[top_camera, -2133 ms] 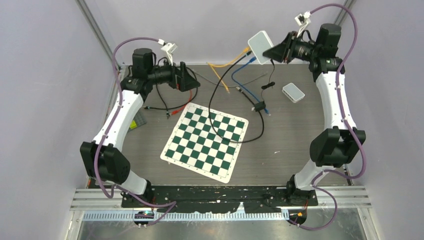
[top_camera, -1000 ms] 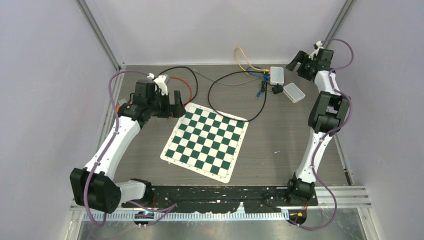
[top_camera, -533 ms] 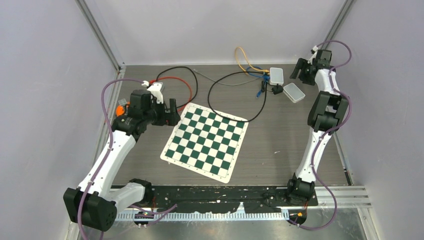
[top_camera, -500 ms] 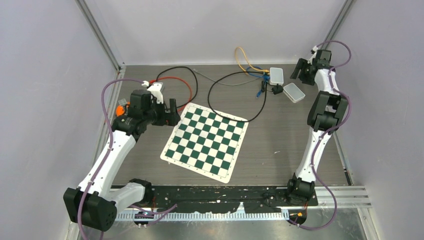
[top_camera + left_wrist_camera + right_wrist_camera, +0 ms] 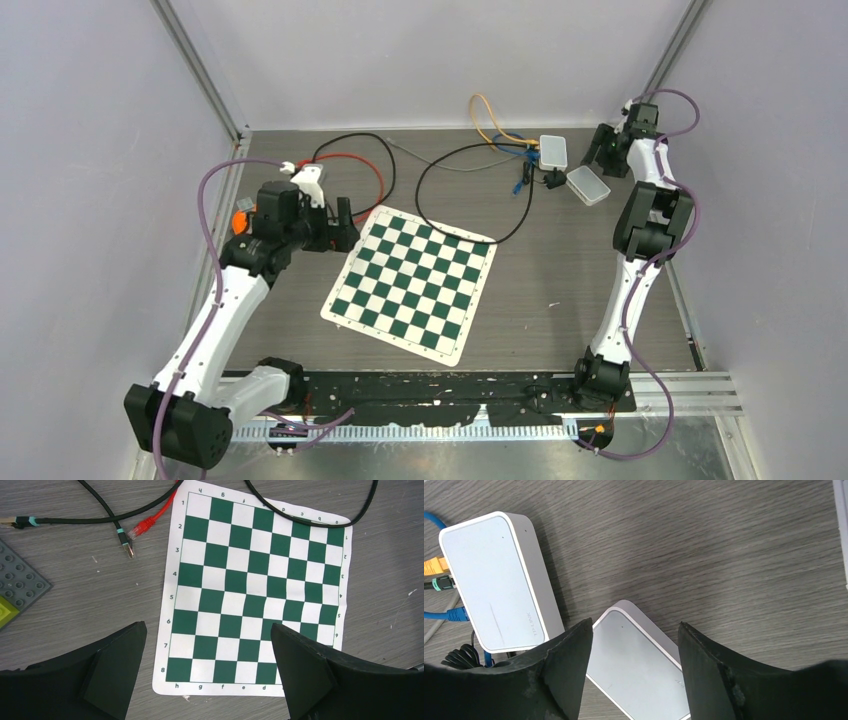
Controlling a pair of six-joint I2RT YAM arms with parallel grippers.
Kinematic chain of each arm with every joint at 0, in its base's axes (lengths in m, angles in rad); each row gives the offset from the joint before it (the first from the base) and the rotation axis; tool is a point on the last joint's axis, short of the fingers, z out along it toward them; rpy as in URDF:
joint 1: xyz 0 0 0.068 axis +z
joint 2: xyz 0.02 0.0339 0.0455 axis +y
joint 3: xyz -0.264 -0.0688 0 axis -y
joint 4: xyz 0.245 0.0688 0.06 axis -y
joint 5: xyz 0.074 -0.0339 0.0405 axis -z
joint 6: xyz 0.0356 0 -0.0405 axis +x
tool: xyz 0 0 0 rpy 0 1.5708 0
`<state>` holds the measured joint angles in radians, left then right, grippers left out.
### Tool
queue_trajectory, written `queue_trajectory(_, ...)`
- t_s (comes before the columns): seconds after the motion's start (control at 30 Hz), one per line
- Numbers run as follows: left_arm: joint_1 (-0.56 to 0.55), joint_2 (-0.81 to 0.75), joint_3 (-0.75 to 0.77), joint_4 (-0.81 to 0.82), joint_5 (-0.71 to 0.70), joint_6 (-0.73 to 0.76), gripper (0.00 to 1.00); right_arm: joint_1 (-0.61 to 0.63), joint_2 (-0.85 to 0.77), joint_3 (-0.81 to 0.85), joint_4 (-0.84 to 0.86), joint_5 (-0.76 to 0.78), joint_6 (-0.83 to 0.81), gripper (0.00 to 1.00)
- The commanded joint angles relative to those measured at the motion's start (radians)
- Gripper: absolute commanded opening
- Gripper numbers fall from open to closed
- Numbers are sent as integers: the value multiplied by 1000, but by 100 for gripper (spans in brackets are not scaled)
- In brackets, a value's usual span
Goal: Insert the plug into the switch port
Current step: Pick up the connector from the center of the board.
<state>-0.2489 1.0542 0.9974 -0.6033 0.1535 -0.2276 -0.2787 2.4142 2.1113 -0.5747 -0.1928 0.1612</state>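
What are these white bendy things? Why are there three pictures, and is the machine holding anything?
They are two robot arms, a left arm and a right arm, bolted to a table. The big picture looks down from above. The other two come from small cameras on the wrists, so the black shapes there are each arm's own fingers. On the table lie a green chessboard mat, a black cable, a red plug and two white boxes: a switch box with cables plugged in, and a second white box. The left fingers hang open above the mat. The right fingers are open just above the second white box. Nothing is held.
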Motion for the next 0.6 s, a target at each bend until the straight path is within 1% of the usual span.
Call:
queue_trajectory(0.0,-4,-53,-8,29,-21,6,100,5,13,13,-30,-7,-1,68)
queue_trajectory(0.1,-5,-63,-21,49,-17,-17,100,6,4,6,-67,5,-32,64)
queue_trajectory(0.23,-4,-64,-29,74,6,-58,100,7,-44,-40,-105,38,-67,63)
queue_trajectory(0.33,-6,-73,-31,80,-20,-96,99,7,-119,-143,-106,39,-86,62)
queue_trajectory(0.4,-4,-82,-38,88,-15,-99,100,12,-171,-220,-102,32,-104,59)
queue_trajectory(0.43,-4,-88,-41,90,-8,-98,100,16,-203,-271,-98,40,-122,54)
queue_trajectory(0.47,-4,-95,-44,89,-7,-99,100,25,-217,-292,-97,63,-130,53)
queue_trajectory(0.57,-4,-112,-55,89,-3,-103,99,43,-269,-373,-125,95,-153,51)
